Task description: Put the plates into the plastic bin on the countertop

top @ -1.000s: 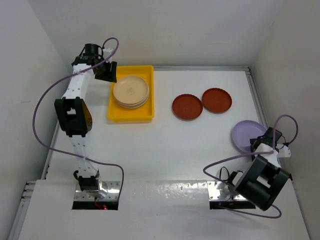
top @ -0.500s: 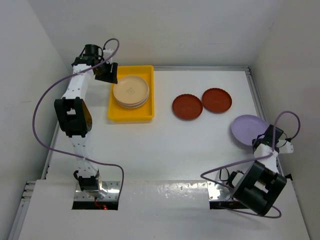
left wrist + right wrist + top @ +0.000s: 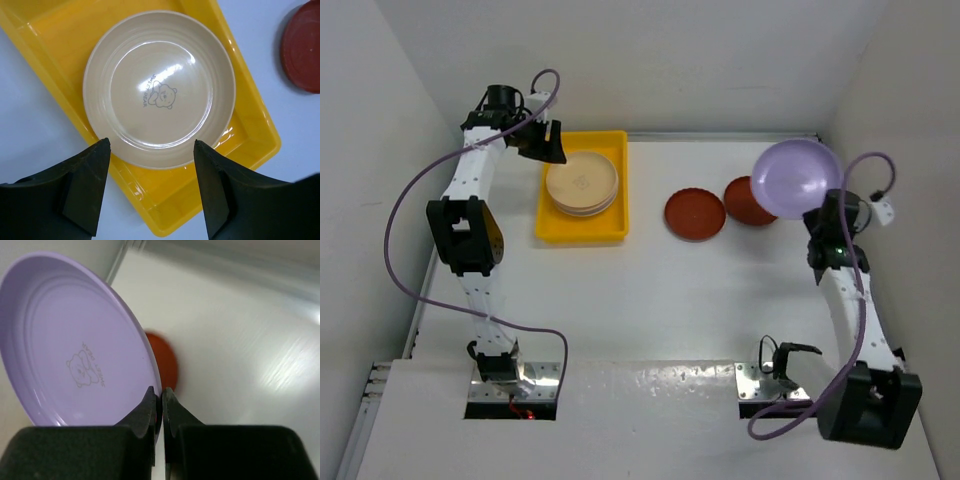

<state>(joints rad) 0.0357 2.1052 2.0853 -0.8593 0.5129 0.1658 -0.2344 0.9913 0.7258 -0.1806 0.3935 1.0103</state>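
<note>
Two dark red plates [image 3: 695,214] lie flat on the countertop [image 3: 650,290], side by side and just apart, to the right of the bin [image 3: 582,236]. From above, the right one is partly covered by the lilac plate [image 3: 75,345], which hangs in the air over the far right part of the countertop.

The right gripper [image 3: 159,397] has its jaws pressed together on that plate's rim. One finger is on the inner face and one on the underside. The plate is tilted, and its hollow side shows a faint bear print [image 3: 85,371]. In the right wrist view, a sliver of a red plate shows past the lilac rim, down on the white surface. The right arm stretches from its base at the near edge up toward the far right corner.

The bin sits at the far left of the countertop, long side running away from the arms. Inside it is a stack [image 3: 582,205] of plates topped by a tan plate [image 3: 159,89], which nearly fills the bin's width and also carries a bear print at its centre. The colours of the lower plates cannot be told.

The left gripper [image 3: 150,147] hovers over the bin near its far left corner, jaws spread wide and holding nothing. In the left wrist view its dark fingers [image 3: 85,185] frame the tan plate's near edge without touching it.
</note>
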